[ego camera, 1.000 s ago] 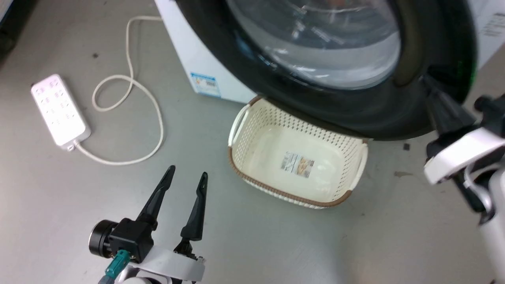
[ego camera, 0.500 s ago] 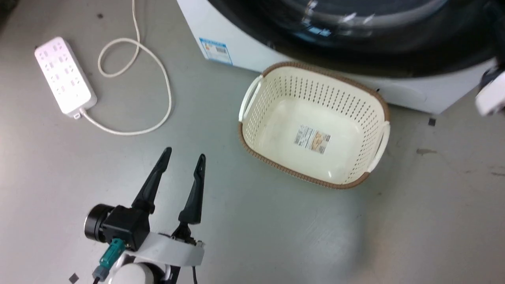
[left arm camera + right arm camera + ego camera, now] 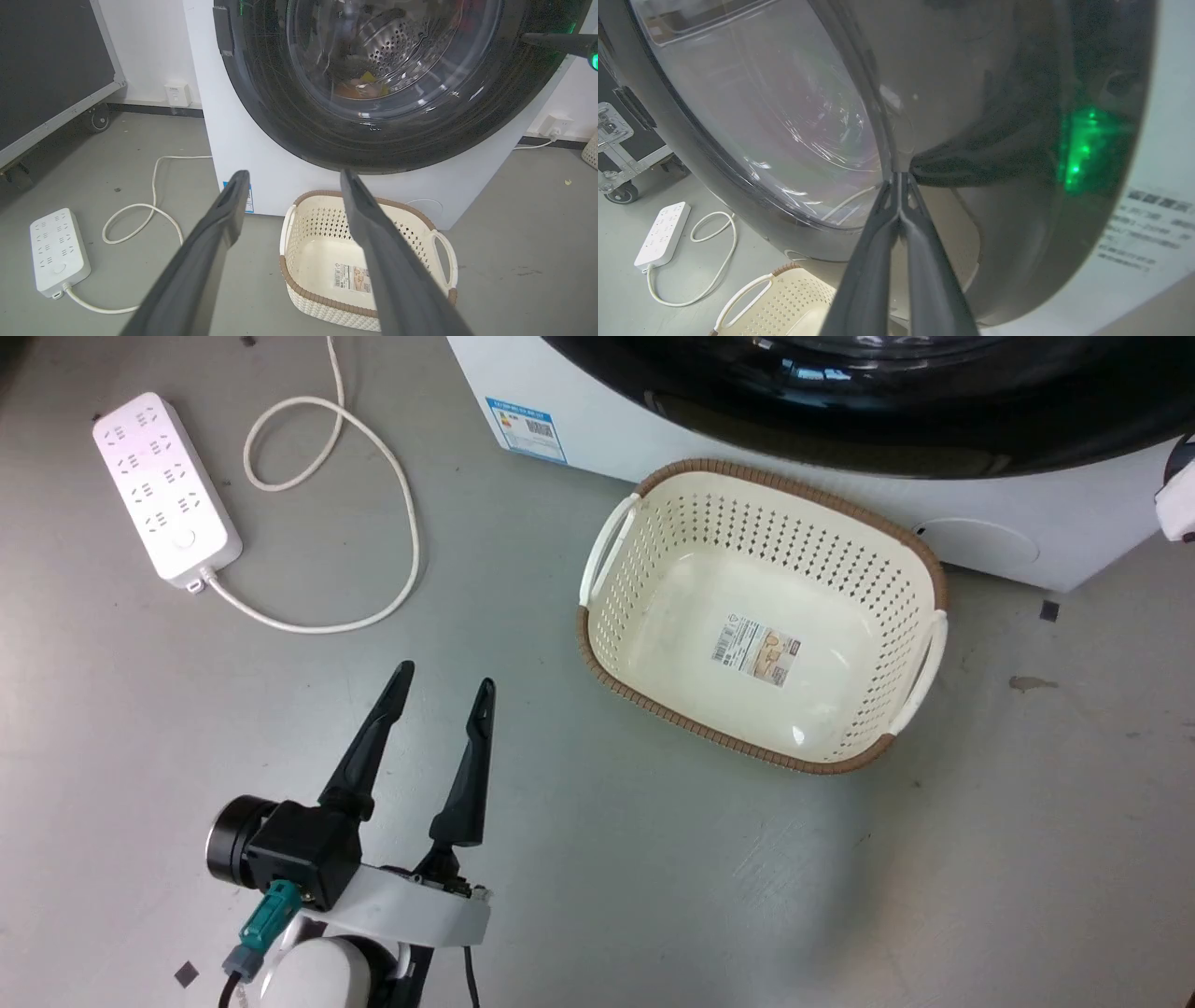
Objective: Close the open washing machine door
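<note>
- Far left on the floor: a white power strip (image 3: 163, 490) and its looped cable (image 3: 373, 476). Both are well apart from anything that matters here.
- The left gripper (image 3: 444, 674) hangs low over bare floor with its fingers spread wide, holding nothing. It points up toward the washing machine (image 3: 597, 420) but sits well short of it, so it's the farther arm.
- The cream basket (image 3: 775, 476) sits just in front of the machine's base, below the door.
- The washing machine door (image 3: 280, 126) faces out at the robot and looks flat, or very nearly flat, against the front panel. I can't tell if it's latched. It's round, so no real long axis. What counts is the upright swing axis, which I'd guess is at the dark block on its left edge in the left wrist view.
- The right gripper (image 3: 899, 177) is the near one. Its fingers are pinched together with nothing between them, tips right up against the door's face, on the side away from that block. The door lies straight ahead of those tips, so any last push goes along the fingers, into the machine.
</note>
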`<state>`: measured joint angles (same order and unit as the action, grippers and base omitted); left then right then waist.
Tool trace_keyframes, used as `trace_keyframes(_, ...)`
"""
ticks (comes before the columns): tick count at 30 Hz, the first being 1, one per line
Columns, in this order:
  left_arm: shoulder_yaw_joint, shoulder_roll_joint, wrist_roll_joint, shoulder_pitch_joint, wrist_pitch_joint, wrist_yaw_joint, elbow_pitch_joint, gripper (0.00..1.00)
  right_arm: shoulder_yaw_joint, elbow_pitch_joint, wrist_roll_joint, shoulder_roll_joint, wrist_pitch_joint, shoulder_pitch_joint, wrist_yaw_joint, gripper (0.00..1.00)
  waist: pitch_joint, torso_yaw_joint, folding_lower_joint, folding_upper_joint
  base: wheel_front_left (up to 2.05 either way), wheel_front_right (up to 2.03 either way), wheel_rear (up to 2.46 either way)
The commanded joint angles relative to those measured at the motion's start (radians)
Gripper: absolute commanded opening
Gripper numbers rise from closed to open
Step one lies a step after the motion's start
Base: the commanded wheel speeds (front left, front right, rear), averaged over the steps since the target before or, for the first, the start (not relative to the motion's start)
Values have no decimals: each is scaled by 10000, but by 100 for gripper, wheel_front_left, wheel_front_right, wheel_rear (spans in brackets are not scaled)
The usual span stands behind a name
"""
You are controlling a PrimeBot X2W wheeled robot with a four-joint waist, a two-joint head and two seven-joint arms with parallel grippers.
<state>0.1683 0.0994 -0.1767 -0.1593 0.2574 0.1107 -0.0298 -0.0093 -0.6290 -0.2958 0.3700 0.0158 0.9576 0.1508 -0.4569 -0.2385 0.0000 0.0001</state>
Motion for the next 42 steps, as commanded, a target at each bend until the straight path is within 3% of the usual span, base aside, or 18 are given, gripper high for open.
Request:
trace_keyframes(1, -68, -58, 87, -72, 43, 63, 26, 100, -350, -94, 58, 359, 179, 455, -201, 0, 108, 43, 0, -1, 0, 0, 0)
trace_keyframes(11, -308, -123, 89, 236, 43, 115, 475, 100, 354, -480, -230, 37, 1070, -853, -201, 0, 1674, 482, 0, -1, 0, 0, 0)
trace_keyframes(12, -331, -111, 96, 284, 43, 119, 551, 100, 554, -422, -211, 61, 1203, -1097, -201, 20, 1897, 547, 0, -1, 0, 0, 0)
trace_keyframes(13, -364, -103, 96, 337, 43, 122, 637, 100, 714, -342, -195, 84, 1371, -1354, -201, 75, 2127, 614, 0, -1, 0, 0, 0)
trace_keyframes(14, -398, -97, 82, 396, 43, 124, 728, 100, 822, -272, -272, 63, 1469, -1623, -201, 100, 2341, 678, 0, -1, 0, 0, 0)
trace_keyframes(24, -852, 9, -33, 1114, 43, 40, 1338, 100, 928, 2050, -232, -410, 2275, -4832, -201, 100, 4048, 1463, 0, -1, 0, 0, 0)
trace_keyframes(32, -831, 135, -4, 1300, 43, 25, 1680, 100, -573, 4163, 57, -1833, 2210, -7309, -201, 100, 4619, 1819, 0, -1, 0, 0, 0)
trace_keyframes(33, -828, 156, -59, 1350, 10, 24, 1755, 100, -789, 4829, 304, -2304, 2126, -7961, -201, 100, 4692, 1899, 0, -1, 0, 0, 0)
trace_keyframes(38, -839, 181, -325, 1456, -188, 40, 1848, 100, -1032, 6015, 1034, -2913, 1988, -9217, -201, 100, 4744, 2026, 0, -1, 0, 0, 0)
trace_keyframes(42, -764, 215, -293, 1468, -220, 26, 1898, 100, -1253, 6225, 1225, -3095, 1966, -9741, -201, 100, 4767, 2009, 0, -1, 0, 0, 0)
